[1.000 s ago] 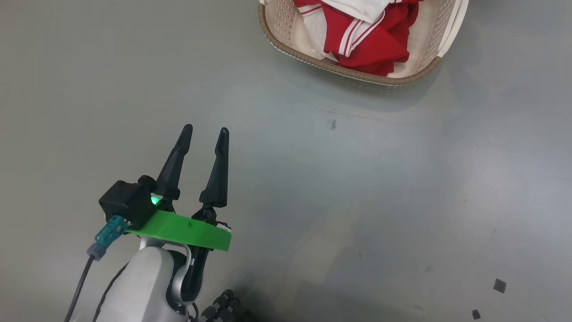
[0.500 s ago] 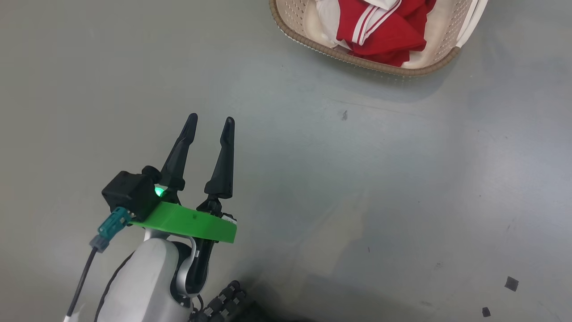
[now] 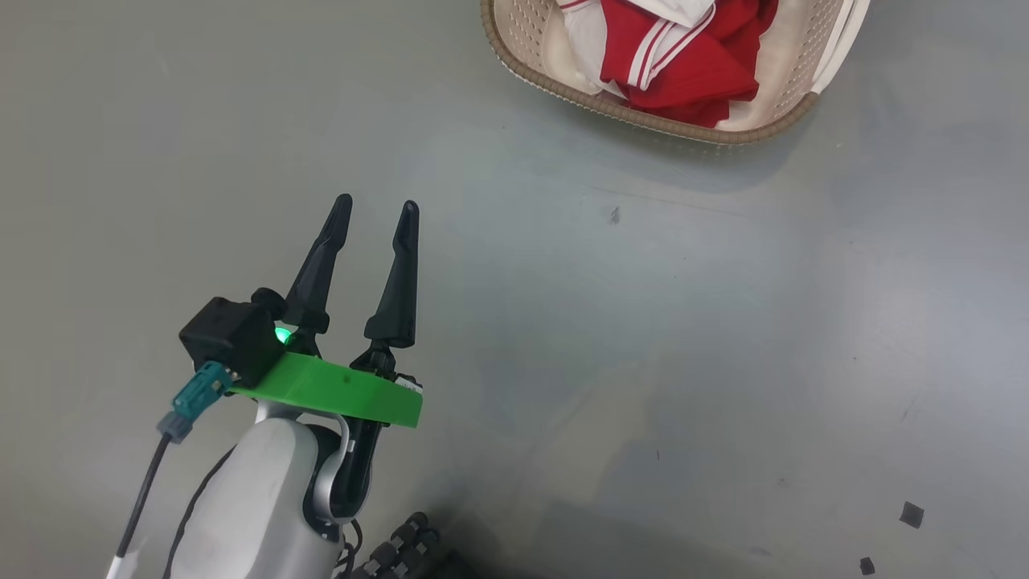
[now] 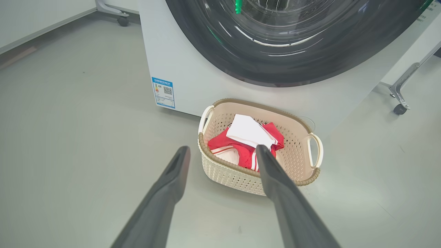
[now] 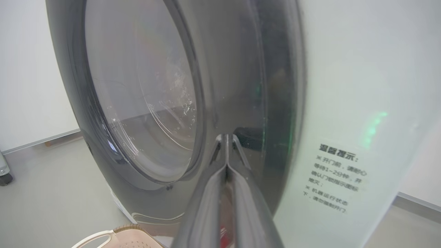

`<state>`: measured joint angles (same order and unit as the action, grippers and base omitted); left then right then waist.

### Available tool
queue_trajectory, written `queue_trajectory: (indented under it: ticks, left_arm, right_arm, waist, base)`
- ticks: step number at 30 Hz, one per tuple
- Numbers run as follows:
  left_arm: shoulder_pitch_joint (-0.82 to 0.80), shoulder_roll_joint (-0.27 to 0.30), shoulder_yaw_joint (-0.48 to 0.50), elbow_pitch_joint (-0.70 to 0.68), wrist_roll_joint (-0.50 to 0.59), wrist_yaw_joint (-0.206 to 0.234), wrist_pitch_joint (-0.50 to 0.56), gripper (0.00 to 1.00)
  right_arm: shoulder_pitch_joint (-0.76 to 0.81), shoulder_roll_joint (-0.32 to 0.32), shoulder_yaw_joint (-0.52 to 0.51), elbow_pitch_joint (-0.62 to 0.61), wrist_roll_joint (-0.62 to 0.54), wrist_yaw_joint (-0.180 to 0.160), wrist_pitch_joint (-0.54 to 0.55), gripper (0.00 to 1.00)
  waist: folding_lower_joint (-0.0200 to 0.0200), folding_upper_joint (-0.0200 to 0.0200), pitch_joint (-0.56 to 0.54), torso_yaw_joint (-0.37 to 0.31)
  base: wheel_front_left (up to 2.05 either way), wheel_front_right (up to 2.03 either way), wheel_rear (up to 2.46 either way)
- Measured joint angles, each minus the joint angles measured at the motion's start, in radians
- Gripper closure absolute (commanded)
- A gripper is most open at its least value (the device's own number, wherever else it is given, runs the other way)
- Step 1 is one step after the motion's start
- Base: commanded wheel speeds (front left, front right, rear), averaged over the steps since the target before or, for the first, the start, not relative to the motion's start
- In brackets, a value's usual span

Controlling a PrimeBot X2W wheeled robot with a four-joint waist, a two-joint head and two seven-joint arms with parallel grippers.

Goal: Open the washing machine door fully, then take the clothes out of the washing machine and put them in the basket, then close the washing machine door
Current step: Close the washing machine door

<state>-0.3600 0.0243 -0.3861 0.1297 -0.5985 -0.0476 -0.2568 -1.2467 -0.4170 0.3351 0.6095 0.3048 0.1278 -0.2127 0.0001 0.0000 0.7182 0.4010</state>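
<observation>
Grey, smooth floor (image 3: 643, 346) fills most of the head view. My left gripper (image 3: 377, 203) hangs above it with its two dark fingers spread apart and nothing between them. Well ahead of those fingers stands the basket (image 3: 555, 84), a cream perforated tub with a brown rim. The clothes lie inside it: a red garment (image 3: 691, 76) with white stripes, and a white cloth (image 4: 248, 132) on top.

From my left wrist, the basket sits on the floor just in front of the washing machine (image 4: 193, 65), below the washing machine door (image 4: 275, 69). The door's black frame appears to lie flat against the white front. A blue label (image 4: 163, 92) marks the machine's lower corner.

My right gripper (image 5: 225, 137) has its fingers pressed together, empty, pointing at the door's black frame. I cannot tell whether they touch it.
</observation>
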Motion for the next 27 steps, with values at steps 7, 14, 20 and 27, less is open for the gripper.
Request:
queue_trajectory:
  ticks: [7,14,20,27]
  left_arm:
    - [-0.005,0.0,0.017,0.034,0.026,-0.001,0.0,0.0]
    - [-0.004,0.0,0.035,0.064,0.081,-0.011,0.0,0.0]
    - [0.004,0.0,0.1,0.09,0.132,-0.012,0.0,0.0]
    - [0.055,0.005,0.16,0.095,0.153,-0.021,0.0,0.0]
  right_arm:
    - [0.126,0.063,0.003,0.065,0.039,-0.008,-0.03,1.0]
    - [0.231,0.102,0.01,0.079,0.065,-0.007,-0.037,1.0]
    - [0.337,0.111,0.0,0.077,0.072,-0.007,-0.04,1.0]
    - [0.457,0.16,-0.038,0.007,0.092,-0.007,-0.04,1.0]
  waist:
    - [0.0,0.0,-0.062,-0.017]
    - [0.0,0.0,-0.146,-0.053]
    - [0.0,0.0,-0.221,-0.101]
    - [-0.0001,0.0,-0.31,-0.171]
  base:
    - [0.0,0.0,0.0]
    - [0.0,0.0,0.0]
    - [0.0,0.0,0.0]
    - [0.0,0.0,0.0]
